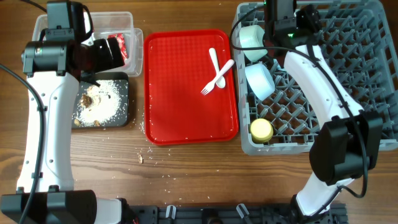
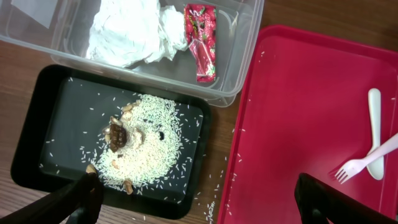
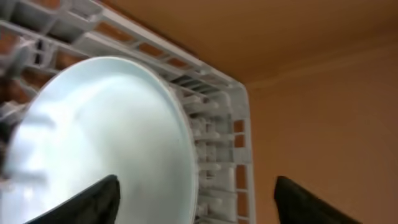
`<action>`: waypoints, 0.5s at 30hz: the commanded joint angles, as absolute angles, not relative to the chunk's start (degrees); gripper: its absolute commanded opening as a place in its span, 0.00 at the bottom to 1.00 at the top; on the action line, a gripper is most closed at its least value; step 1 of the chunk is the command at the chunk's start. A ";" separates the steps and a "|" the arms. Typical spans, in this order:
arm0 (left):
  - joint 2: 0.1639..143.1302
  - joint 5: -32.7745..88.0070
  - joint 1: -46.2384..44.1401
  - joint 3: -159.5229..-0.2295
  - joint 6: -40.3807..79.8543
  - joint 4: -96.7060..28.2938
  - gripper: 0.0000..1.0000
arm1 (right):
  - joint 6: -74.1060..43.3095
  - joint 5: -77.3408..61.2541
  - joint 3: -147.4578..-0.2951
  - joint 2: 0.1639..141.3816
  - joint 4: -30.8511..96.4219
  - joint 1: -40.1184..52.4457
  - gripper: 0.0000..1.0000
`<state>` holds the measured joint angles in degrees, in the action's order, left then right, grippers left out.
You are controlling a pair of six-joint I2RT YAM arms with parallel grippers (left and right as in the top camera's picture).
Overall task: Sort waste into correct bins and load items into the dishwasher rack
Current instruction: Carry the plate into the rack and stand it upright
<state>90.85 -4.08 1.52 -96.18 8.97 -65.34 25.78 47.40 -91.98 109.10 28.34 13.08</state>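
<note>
Overhead, the fork (image 1: 219,76) and spoon (image 1: 214,64) are lying crossed on the red tray (image 1: 174,93) at centre; in the left wrist view my left fingers (image 2: 74,202) are hanging open, empty, above the black tray (image 2: 56,93); in the right wrist view my right fingers (image 3: 93,202) are gaping open by the bowl (image 3: 99,124) standing in the rack (image 3: 217,124).

Bright even light, soft shadows — right wrist view blurred, bowl (image 3: 106,143) smeared.
</note>
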 commanded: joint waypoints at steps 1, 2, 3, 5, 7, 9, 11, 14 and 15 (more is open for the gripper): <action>90.87 -4.58 1.74 -96.73 9.69 -65.21 1.00 | 18.41 34.39 -92.16 107.20 33.58 13.32 0.84; 90.87 -4.58 1.74 -96.73 9.69 -65.21 1.00 | 16.71 30.96 -92.20 106.24 35.38 13.32 0.84; 90.87 -4.60 1.74 -96.73 9.69 -65.21 1.00 | 14.55 25.85 -92.20 104.71 37.76 13.32 0.84; 90.87 -4.60 1.74 -96.73 9.69 -65.21 1.00 | 8.91 15.59 -92.20 101.49 41.80 13.32 0.91; 90.87 -4.58 1.74 -96.73 9.69 -65.21 1.00 | 0.16 2.74 -92.20 97.95 43.90 13.32 1.00; 90.87 -4.58 1.74 -96.73 9.69 -65.21 1.00 | -6.59 -7.42 -92.20 96.20 44.10 13.32 1.00; 90.87 -4.60 1.74 -96.73 9.69 -65.21 1.00 | -7.90 -19.79 -92.20 95.79 42.72 13.32 1.00; 90.87 -4.60 1.74 -96.73 9.69 -65.21 1.00 | -14.46 -24.21 -92.18 97.14 39.24 14.50 0.94; 90.87 -4.60 1.74 -96.73 9.69 -65.21 1.00 | -16.75 -23.03 -92.18 97.93 38.30 15.42 0.89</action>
<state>90.85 -4.05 1.52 -96.18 8.97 -65.36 -7.44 -15.77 -91.96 96.27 40.60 13.52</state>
